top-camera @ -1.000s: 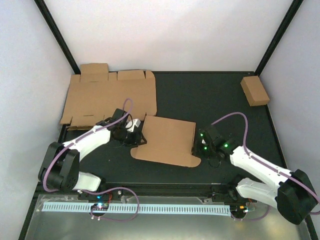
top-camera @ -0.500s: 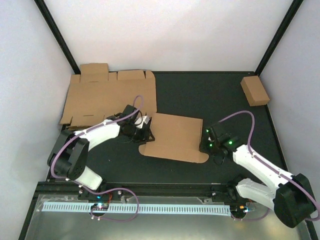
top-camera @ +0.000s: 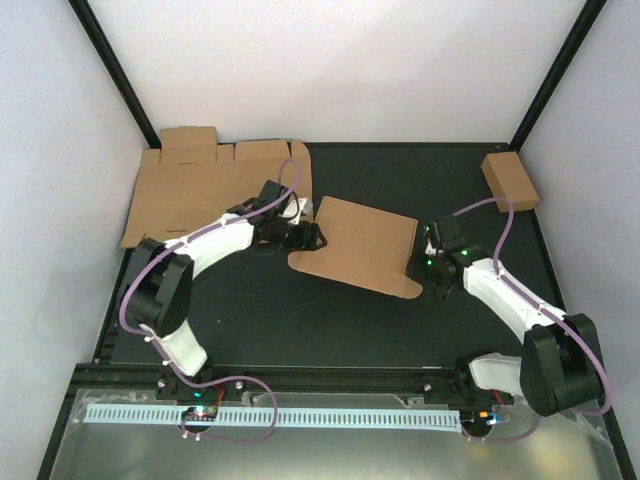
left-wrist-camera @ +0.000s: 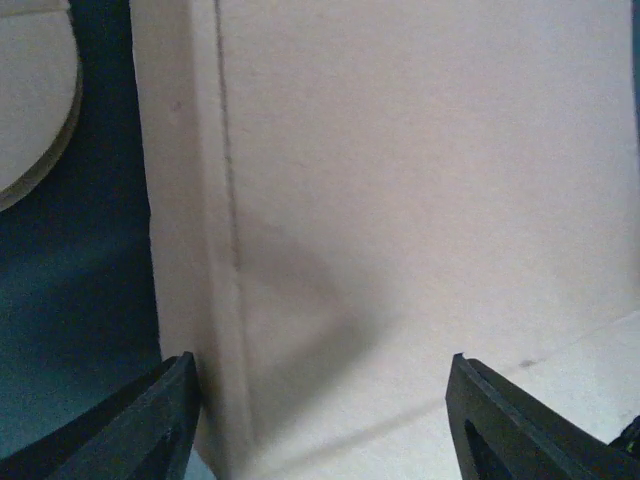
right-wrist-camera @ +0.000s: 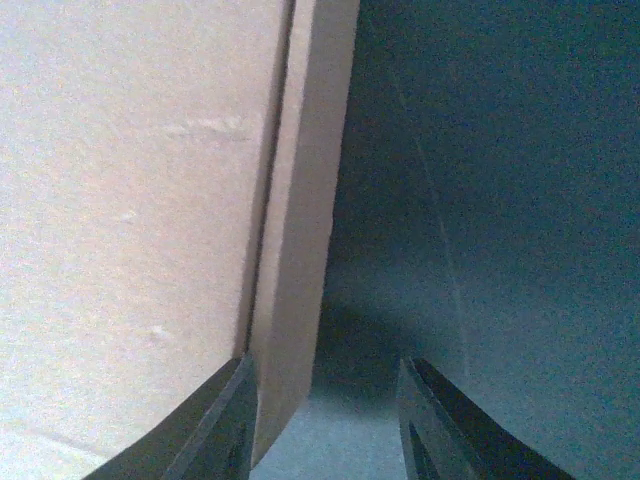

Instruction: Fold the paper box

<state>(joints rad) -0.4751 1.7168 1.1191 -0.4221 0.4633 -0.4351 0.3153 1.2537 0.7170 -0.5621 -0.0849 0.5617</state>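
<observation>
Brown corrugated cardboard paper box (top-camera: 362,248) lies between left gripper (left-wrist-camera: 320,400) and right gripper (right-wrist-camera: 325,410); both claws apart; side walls up; folding nearly all left.

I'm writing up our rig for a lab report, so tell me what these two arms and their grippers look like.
Both the left arm and right arm have white shells on the long links and black joints. A thin purple cable loops along each. Small green lights glow at the right wrist. The left gripper and right gripper each have two dark, tapered fingers.
</observation>
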